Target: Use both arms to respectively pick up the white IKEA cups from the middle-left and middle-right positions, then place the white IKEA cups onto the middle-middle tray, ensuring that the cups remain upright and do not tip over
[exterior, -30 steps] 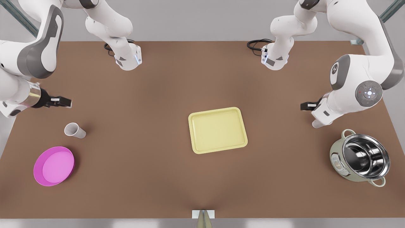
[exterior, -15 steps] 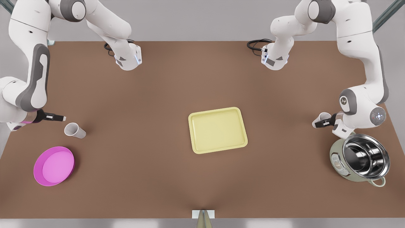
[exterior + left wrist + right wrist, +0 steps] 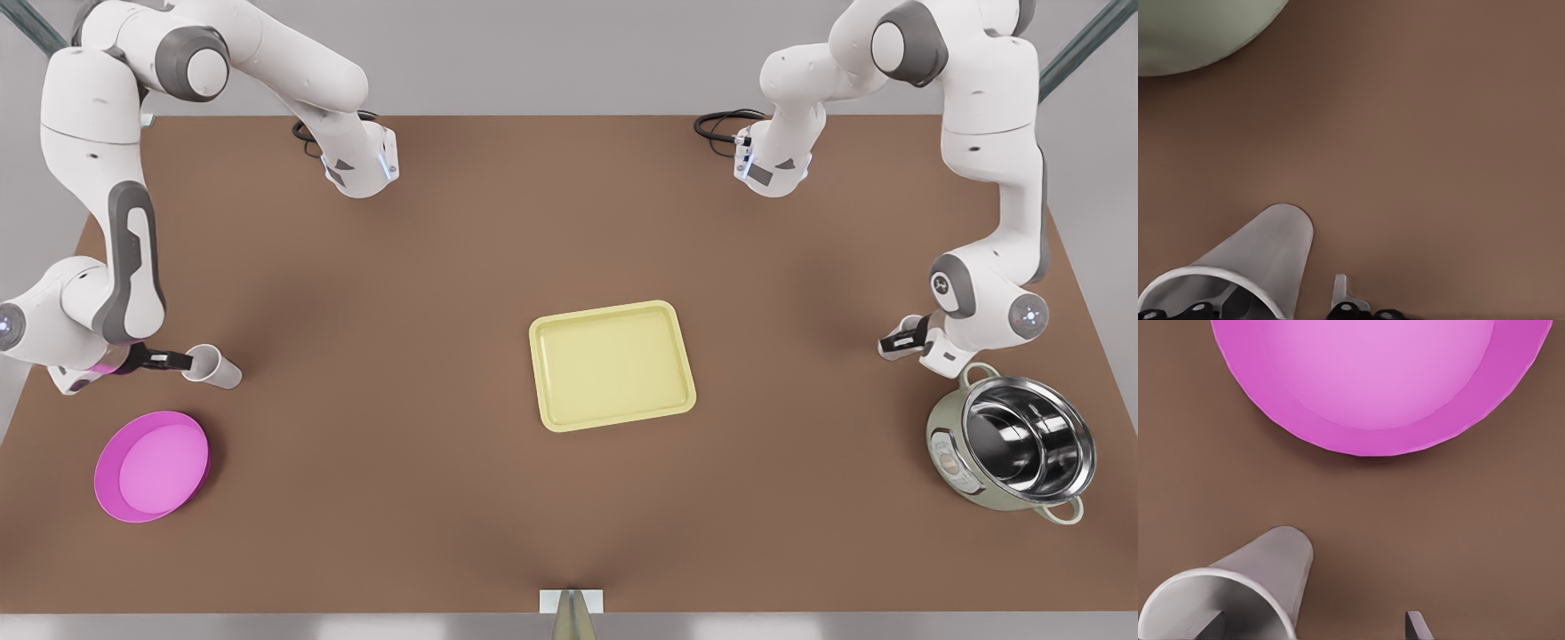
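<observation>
Tabletop (image 3: 444, 267): brown and flat, with a grey wall strip behind it.
Front view, tray (image 3: 612, 308): pale yellow; lay flat in the middle of the tabletop, with nothing on it.
Front view, cup by the bowl (image 3: 213, 366): stood on the tabletop well away from the tray, toward the front view's left. The pink bowl (image 3: 151, 464) lay near it, on the side toward the camera.
Front view, right tool (image 3: 182, 360): sat at the mouth of the cup by the bowl, on the side facing away from the tray.
Front view, cup by the pot (image 3: 909, 324): stood well away from the tray, toward the front view's right, partly hidden by the arm. The steel pot (image 3: 1013, 449) was near it.
Front view, left tool (image 3: 893, 342): sat right at the cup by the pot, on the side nearer the tray.
Left wrist view, cup by the pot (image 3: 1265, 257): off-white and tapered, with its open mouth toward the camera and its base on the tabletop.
Left wrist view, left tool (image 3: 1282, 293): was parted. One finger reached inside the cup's mouth, and the other finger (image 3: 1340, 290) was outside, just clear of the wall; it gripped nothing.
Left wrist view, pot (image 3: 1191, 33): its pale green side showed beyond the cup.
Right wrist view, cup by the bowl (image 3: 1258, 573): sat the same way, mouth toward the camera.
Right wrist view, right tool (image 3: 1311, 623): was spread wide. One finger was inside the cup, and the other finger (image 3: 1415, 625) was well clear of its wall; it held nothing.
Right wrist view, bowl (image 3: 1378, 380): lay beyond the cup, apart from it.
</observation>
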You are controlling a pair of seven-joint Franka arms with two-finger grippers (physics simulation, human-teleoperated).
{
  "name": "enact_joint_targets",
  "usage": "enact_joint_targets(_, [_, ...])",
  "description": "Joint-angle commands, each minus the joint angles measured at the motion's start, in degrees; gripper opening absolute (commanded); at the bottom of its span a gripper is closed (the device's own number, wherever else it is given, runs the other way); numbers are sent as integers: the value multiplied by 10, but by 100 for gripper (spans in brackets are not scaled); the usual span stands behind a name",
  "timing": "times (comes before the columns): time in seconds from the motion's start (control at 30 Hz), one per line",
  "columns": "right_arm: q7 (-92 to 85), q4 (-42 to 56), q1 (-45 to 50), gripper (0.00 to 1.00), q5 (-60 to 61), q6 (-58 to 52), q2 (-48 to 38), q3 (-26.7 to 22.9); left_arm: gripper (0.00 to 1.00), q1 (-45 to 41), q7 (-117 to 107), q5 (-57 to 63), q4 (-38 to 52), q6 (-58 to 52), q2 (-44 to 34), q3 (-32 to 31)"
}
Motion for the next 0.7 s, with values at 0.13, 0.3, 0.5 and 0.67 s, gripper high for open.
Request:
enact_joint_targets(0.13, [-78, -16, 1, 100, 6, 22, 10, 0, 26, -2, 40, -3, 0, 10, -1, -1])
enact_joint_targets(0.3, [-77, -16, 1, 100, 13, 23, 29, 0, 23, -45, 7, -1, 4, -31, -30, -5])
enact_joint_targets(0.5, [-102, -12, -2, 37, 11, 15, 27, 2, 26, -272, -268, 10, 122, -108, -26, -52])
enact_joint_targets(0.67, [-101, -12, 6, 21, 11, -1, 18, 7, 26, -402, -501, 9, 215, -111, 60, -69])
